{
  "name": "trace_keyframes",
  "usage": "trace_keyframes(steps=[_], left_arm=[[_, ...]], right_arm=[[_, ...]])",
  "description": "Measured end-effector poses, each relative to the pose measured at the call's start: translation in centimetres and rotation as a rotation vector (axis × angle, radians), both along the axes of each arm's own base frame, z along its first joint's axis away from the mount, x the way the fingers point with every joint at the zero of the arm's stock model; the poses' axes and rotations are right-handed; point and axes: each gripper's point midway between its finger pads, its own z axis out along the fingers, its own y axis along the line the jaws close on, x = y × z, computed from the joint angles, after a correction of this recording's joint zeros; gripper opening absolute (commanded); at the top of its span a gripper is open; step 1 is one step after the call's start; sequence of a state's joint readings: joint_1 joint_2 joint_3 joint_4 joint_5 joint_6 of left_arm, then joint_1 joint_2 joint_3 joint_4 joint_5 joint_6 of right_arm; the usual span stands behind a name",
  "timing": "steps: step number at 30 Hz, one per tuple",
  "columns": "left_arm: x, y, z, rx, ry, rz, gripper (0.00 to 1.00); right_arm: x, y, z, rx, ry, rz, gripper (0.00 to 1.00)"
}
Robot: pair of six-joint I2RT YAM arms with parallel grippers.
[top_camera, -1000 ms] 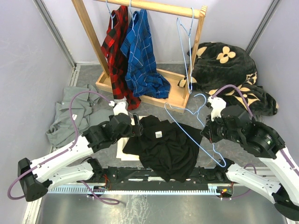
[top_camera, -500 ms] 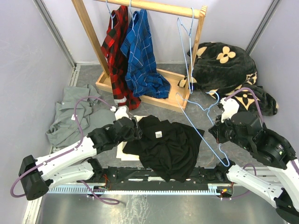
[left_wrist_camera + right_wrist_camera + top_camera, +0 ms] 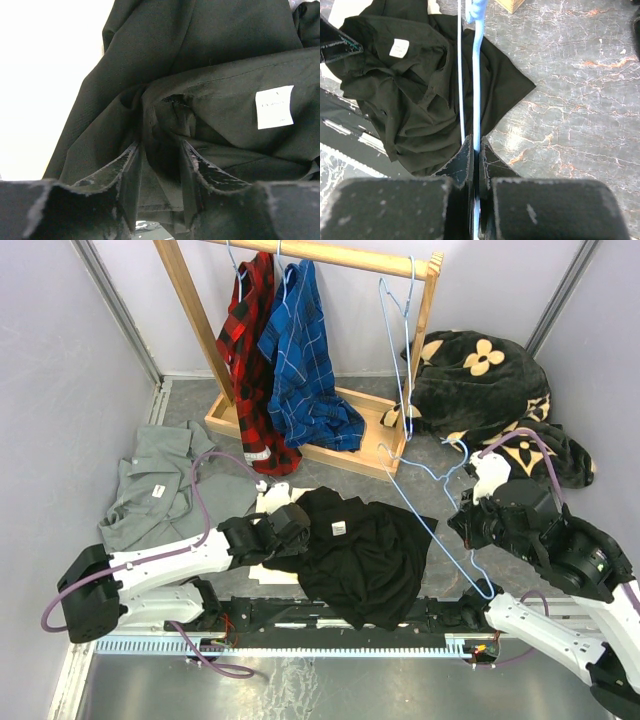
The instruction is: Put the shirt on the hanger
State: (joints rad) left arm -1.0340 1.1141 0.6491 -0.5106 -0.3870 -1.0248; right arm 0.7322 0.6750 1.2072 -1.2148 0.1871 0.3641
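The black shirt [image 3: 360, 550] lies crumpled on the table's middle, its white collar label [image 3: 339, 528] facing up. My left gripper [image 3: 290, 523] is at the shirt's left edge by the collar. In the left wrist view the jaws [image 3: 159, 145] stand a little apart, with a fold of the shirt [image 3: 225, 60] running down between them. My right gripper [image 3: 462, 530] is shut on the light-blue wire hanger [image 3: 430, 520], which slants over the shirt's right side. In the right wrist view the fingers [image 3: 476, 142] pinch the hanger wire [image 3: 476, 75] above the shirt [image 3: 415, 90].
A wooden rack [image 3: 310, 252] at the back carries a red plaid shirt [image 3: 250, 360], a blue plaid shirt [image 3: 305, 360] and a spare blue hanger [image 3: 400, 320]. A grey shirt [image 3: 150, 485] lies at left, a black flowered blanket [image 3: 480, 380] at back right. White paper [image 3: 270, 505] lies under the black shirt.
My left gripper has slid right onto the shirt's collar edge and its jaws have narrowed. My right arm drew the hanger slightly right.
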Motion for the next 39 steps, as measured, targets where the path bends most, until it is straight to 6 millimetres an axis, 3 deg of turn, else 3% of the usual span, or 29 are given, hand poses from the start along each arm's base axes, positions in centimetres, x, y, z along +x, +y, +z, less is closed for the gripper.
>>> trace_keyframes(steps=[3, 6, 21, 32, 39], left_arm=[[0.3, 0.0, -0.1, 0.005, -0.012, 0.008, 0.14], [0.7, -0.1, 0.0, 0.007, -0.028, 0.015, 0.09], [1.5, 0.5, 1.6, 0.06, -0.094, -0.039, 0.03], [2.2, -0.4, 8.3, 0.058, -0.198, -0.165, 0.03], [2.4, -0.3, 9.8, 0.127, -0.206, -0.229, 0.03]], right_arm=[[-0.5, -0.1, -0.1, -0.008, 0.002, 0.029, 0.0], [-1.1, 0.0, -0.1, -0.015, 0.01, 0.069, 0.0], [-3.0, 2.3, 1.7, 0.035, 0.026, 0.275, 0.0], [-4.5, 1.3, 4.2, -0.042, -0.014, 0.414, 0.0], [-5.1, 2.1, 3.6, -0.063, 0.039, 0.494, 0.0]])
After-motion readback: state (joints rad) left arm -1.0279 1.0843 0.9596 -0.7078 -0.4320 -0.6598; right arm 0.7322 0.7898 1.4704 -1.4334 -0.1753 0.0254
